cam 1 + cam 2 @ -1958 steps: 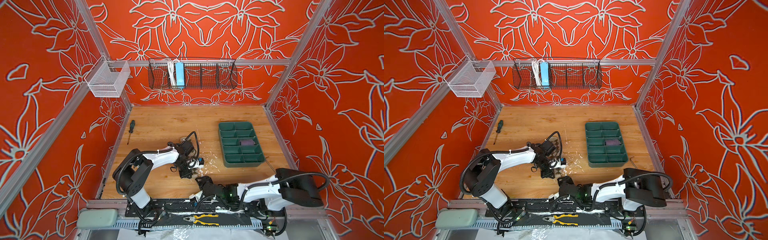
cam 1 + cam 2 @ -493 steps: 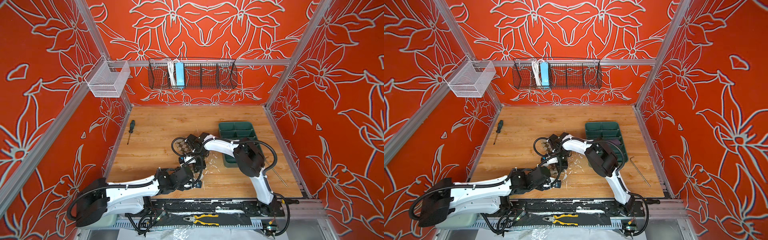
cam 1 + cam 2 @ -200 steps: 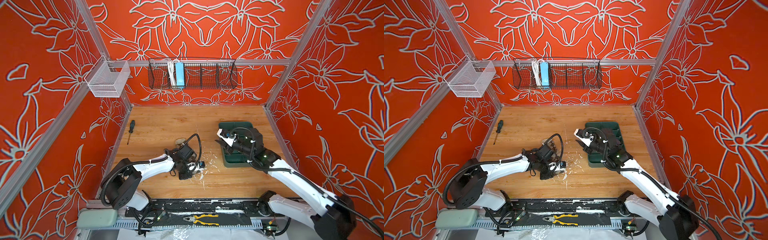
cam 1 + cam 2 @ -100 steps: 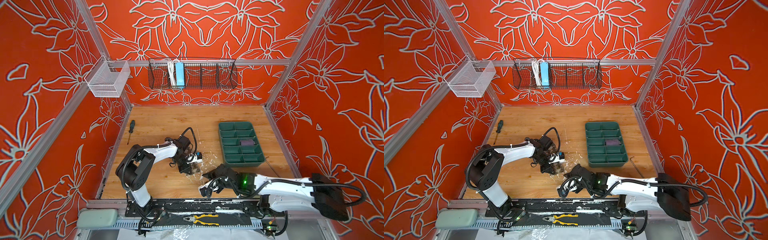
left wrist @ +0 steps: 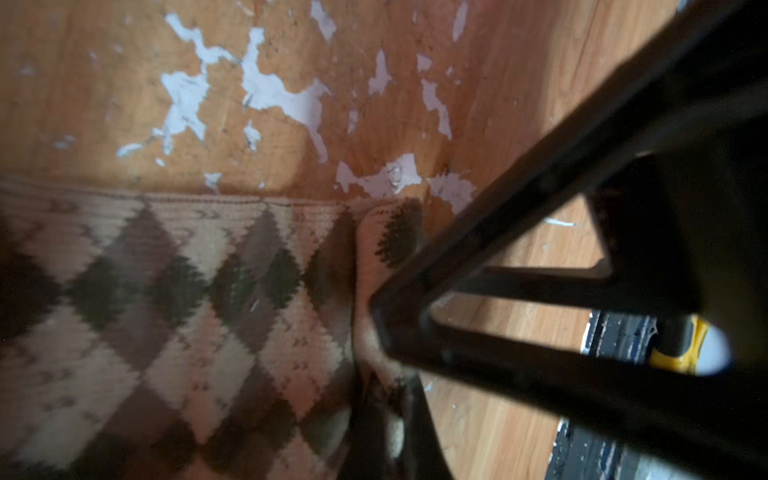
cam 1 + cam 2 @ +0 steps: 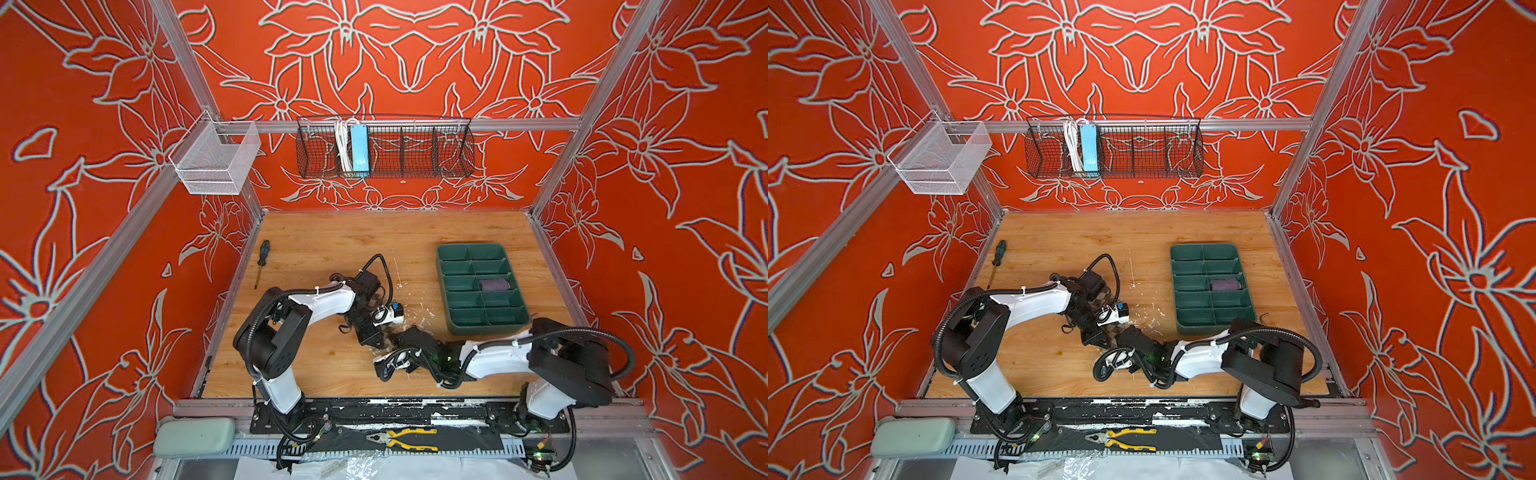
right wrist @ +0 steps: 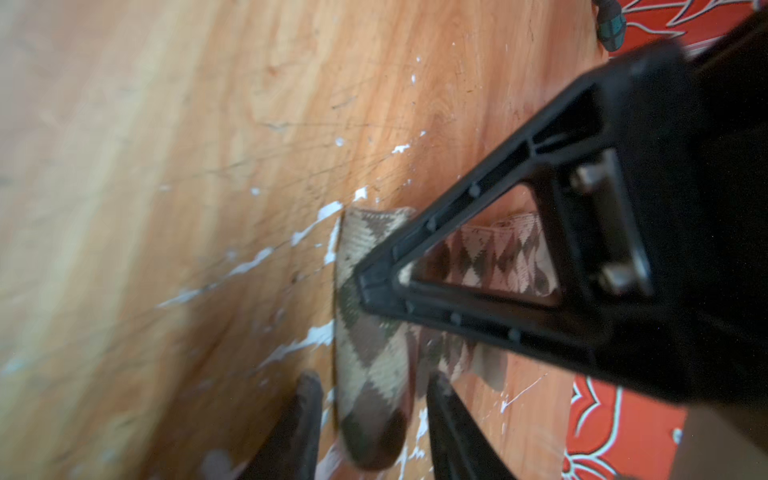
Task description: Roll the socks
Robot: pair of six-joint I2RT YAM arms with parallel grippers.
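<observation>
Left gripper [image 5: 380, 353] is pinching fully closed on a bunched fold of the argyle sock [image 5: 187, 291]. The rest of the sock is lying flat on the table [image 6: 332, 232] beside its fingers. Right gripper [image 6: 395, 333] is sitting tip to tip with the left one, jaws standing part-way apart around the sock's folded end. Can't tell whether it's actually clamping. Purple sock [image 6: 493, 285] is sitting rolled in a middle compartment of the tray [image 6: 459, 299], well apart from both grippers.
</observation>
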